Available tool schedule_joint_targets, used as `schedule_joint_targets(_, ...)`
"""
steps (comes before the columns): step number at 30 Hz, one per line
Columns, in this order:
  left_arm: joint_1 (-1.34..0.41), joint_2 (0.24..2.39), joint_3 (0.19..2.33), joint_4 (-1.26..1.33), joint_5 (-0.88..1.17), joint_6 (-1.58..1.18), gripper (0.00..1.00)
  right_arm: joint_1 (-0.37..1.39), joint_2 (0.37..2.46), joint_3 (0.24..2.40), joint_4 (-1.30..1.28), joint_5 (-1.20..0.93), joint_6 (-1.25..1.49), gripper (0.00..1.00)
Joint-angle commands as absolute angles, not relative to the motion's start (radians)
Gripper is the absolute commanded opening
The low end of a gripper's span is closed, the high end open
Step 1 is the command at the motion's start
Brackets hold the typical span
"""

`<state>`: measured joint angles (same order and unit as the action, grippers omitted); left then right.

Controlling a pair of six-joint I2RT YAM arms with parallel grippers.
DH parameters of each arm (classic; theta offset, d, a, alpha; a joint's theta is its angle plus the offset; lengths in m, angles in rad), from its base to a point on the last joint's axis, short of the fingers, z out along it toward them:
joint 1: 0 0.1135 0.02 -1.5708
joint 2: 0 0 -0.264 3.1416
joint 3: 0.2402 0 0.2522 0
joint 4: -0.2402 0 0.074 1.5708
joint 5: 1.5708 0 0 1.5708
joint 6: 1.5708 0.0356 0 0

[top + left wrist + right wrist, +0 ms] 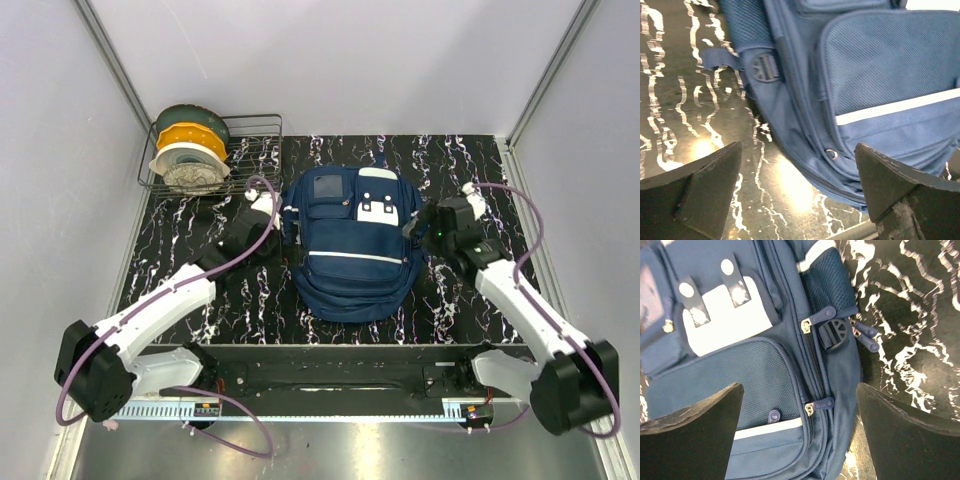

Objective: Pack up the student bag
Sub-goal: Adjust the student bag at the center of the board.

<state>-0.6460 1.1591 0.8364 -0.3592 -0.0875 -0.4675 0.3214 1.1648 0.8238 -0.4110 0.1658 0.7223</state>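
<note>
The student bag lies flat, front up, in the middle of the black marbled surface. The left end effector and the right end effector flank it, both spread wide and gripping nothing.

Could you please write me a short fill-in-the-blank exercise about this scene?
The large navy blue fabric backpack lies on the ____ marbled table.
The metal wire rack of green, orange and white plates and bowls stands at the table's far ____ corner.
The left end effector and the right end effector both have ____ jaws.
Missing words: black; left; open.
</note>
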Motion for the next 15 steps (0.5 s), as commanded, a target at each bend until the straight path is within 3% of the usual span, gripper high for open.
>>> schedule_joint_targets(1,-0.638,1.076,0.847,-0.419,-0.345,-0.488,0.99,0.318,1.013,0.786,-0.417,0.354,0.733,1.00)
schedule_joint_targets(7,-0.606,1.040,0.833,-0.486,-0.506,-0.546,0.99,0.318,0.891,0.716,-0.416,0.547,0.666,1.00)
schedule_joint_targets(12,-0.572,1.029,0.847,-0.517,-0.502,-0.545,0.99,0.318,0.838,0.657,-0.370,0.711,0.629,1.00)
schedule_joint_targets(15,-0.560,0.997,0.848,-0.512,-0.486,-0.523,0.99,0.316,0.836,0.637,-0.283,0.692,0.520,1.00)
